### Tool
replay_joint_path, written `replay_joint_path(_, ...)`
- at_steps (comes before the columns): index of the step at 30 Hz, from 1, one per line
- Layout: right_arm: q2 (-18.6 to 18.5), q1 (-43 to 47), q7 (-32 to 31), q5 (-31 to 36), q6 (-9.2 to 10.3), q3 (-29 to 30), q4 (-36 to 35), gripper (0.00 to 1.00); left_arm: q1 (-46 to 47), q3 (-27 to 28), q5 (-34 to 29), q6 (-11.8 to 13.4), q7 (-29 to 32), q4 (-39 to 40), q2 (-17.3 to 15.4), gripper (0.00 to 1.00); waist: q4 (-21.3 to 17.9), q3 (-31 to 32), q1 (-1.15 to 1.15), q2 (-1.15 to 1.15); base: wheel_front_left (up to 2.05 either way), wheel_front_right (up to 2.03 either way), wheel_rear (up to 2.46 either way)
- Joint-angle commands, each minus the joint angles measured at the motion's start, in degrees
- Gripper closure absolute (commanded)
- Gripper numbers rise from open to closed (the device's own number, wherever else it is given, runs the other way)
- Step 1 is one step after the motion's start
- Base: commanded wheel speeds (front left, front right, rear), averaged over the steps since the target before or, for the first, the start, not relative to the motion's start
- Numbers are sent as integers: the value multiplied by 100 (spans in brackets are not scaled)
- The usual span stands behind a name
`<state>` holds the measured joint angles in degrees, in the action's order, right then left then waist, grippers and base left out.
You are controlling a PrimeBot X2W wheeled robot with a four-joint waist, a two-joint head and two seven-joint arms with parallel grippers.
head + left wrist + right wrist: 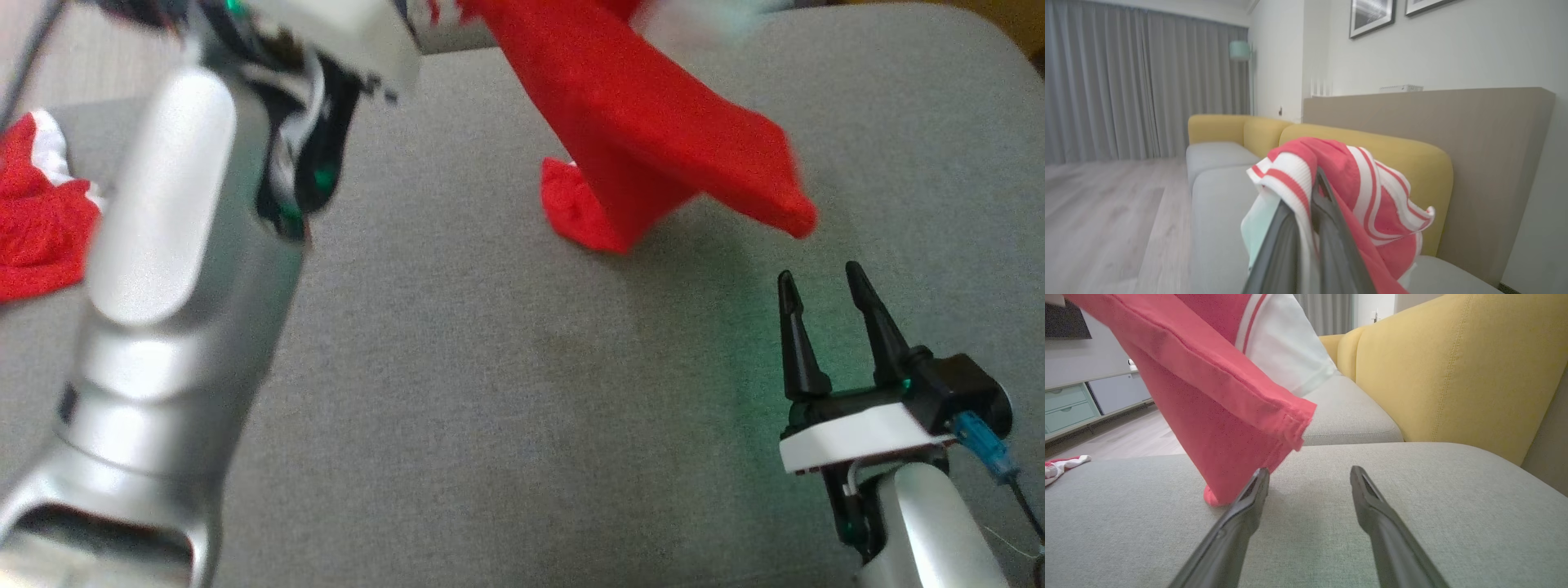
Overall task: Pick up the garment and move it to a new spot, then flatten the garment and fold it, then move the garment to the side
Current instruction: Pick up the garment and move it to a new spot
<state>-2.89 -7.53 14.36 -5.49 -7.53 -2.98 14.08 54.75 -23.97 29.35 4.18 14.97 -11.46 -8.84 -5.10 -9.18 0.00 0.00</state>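
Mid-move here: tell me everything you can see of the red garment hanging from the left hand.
The red soft-fabric garment with white stripes hangs bunched from the shut left hand, its striped part draped over the dark fingers. A long plain red panel with a stitched hem slants down, and its lowest tip rests on the grey fabric sofa seat. The rest is lifted clear. The open right hand sits nearby, not touching it.

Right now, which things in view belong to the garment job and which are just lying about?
Job: red garment, hanging from the shut left gripper, its lower end on the grey cushion; open right gripper beside it.
Lying about: other red-and-white cloth at the cushion's left edge; yellow backrest; framed pictures.
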Motion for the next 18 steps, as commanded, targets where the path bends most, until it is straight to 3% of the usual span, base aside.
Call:
replay_joint_path(1,1,-204,62,3,4,-96,-209,0,-125,237,25,76,-89,42,-159,100,-1,-104,0,0,0,0,0)
replay_joint_path(5,1,-250,63,29,4,-77,-256,0,-945,501,236,321,-472,-446,-132,100,0,-343,0,0,0,0,0)
replay_joint_path(12,2,-298,63,88,4,-87,-312,0,-2074,954,341,627,-1300,-1571,-357,100,10,-662,0,0,0,0,0)
replay_joint_path(18,2,-270,63,166,4,-31,-333,0,-2389,1122,504,577,-1892,-2081,-205,100,110,-753,0,0,0,0,0)
